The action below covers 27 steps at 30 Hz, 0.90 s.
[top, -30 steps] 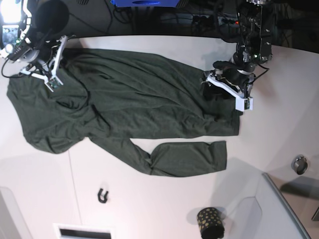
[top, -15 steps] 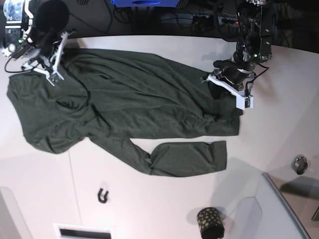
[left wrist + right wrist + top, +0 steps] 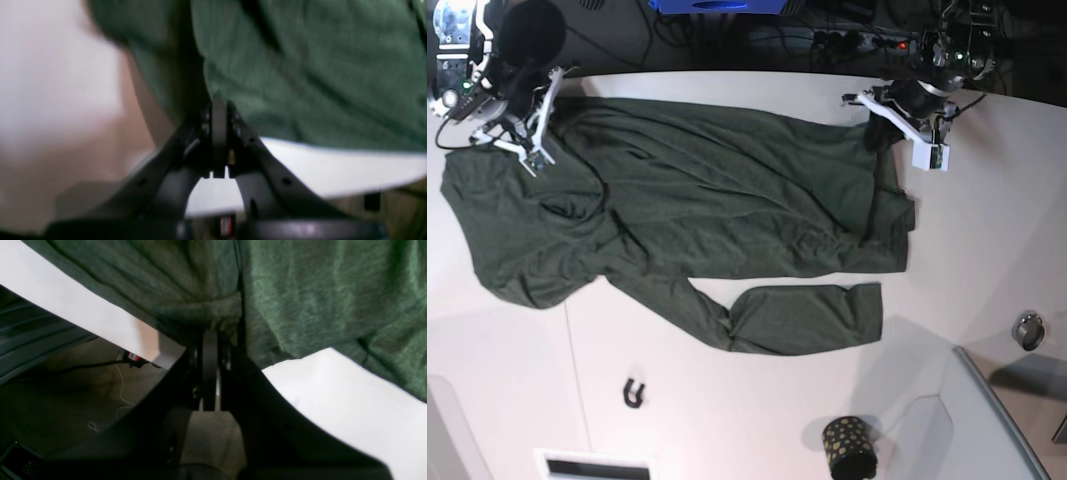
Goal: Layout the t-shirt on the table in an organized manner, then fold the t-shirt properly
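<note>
The dark green t-shirt [image 3: 707, 200] lies spread and wrinkled across the white table [image 3: 757, 420], with one sleeve folded out toward the near side. My left gripper [image 3: 889, 122] is near the far right of the table, shut on the shirt's right edge and holding it raised. The left wrist view shows the closed jaws pinching green cloth [image 3: 300, 66] at their tip, left gripper [image 3: 218, 106]. My right gripper [image 3: 532, 155] is at the far left, shut on the shirt's upper left part. In the right wrist view, fabric [image 3: 317, 290] bunches at the closed right gripper [image 3: 210, 336].
A black gold-dotted cup [image 3: 849, 447] stands near the front right, beside a grey raised panel [image 3: 987, 420]. A small metal ring [image 3: 1028, 329] lies at the right, and a small black hook-shaped piece [image 3: 634, 393] at the front left. Cables run behind the table's far edge.
My left gripper closed on the shirt's right edge and moved toward the far edge of the table, pulling that cloth up with it. The right gripper stayed almost in place, still shut.
</note>
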Each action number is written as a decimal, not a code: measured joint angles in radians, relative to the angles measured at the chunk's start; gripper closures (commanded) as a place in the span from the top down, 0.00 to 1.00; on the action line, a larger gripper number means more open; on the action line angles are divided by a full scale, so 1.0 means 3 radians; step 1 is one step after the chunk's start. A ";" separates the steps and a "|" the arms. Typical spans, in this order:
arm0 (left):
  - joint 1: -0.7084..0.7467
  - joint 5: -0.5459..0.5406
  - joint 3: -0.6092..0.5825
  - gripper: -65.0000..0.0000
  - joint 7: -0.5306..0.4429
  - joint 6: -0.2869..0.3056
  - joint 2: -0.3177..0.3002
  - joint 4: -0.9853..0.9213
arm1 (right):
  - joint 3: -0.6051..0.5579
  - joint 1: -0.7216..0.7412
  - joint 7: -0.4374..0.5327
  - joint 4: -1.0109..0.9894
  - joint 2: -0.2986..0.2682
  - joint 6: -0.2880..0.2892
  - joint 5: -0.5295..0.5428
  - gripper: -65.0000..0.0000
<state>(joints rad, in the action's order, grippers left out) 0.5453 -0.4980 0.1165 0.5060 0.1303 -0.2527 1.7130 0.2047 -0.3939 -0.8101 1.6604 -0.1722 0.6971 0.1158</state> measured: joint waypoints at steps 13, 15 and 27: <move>0.0187 0.0009 0.0235 0.00 -0.0006 -0.0003 -0.0006 -0.0404 | -0.0505 0.0235 0.0041 0.0052 -0.0004 0.0009 0.0039 0.02; 0.0187 0.0005 0.0230 0.00 -0.0004 -0.0001 0.0001 -0.0404 | -0.0626 0.0244 -0.0010 0.0050 -0.0005 0.0005 0.0023 0.02; 0.0217 -0.0003 0.0221 0.08 -0.0004 -0.0001 0.0004 -0.0394 | -0.0891 0.0362 0.0006 0.0003 -0.0013 -0.0001 0.0014 0.02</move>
<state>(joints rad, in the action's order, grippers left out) 0.6106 -0.4988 0.1829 0.5049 0.1299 -0.2516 1.5948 -0.0628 -0.2852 -0.8082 1.6611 -0.1761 0.6968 0.1200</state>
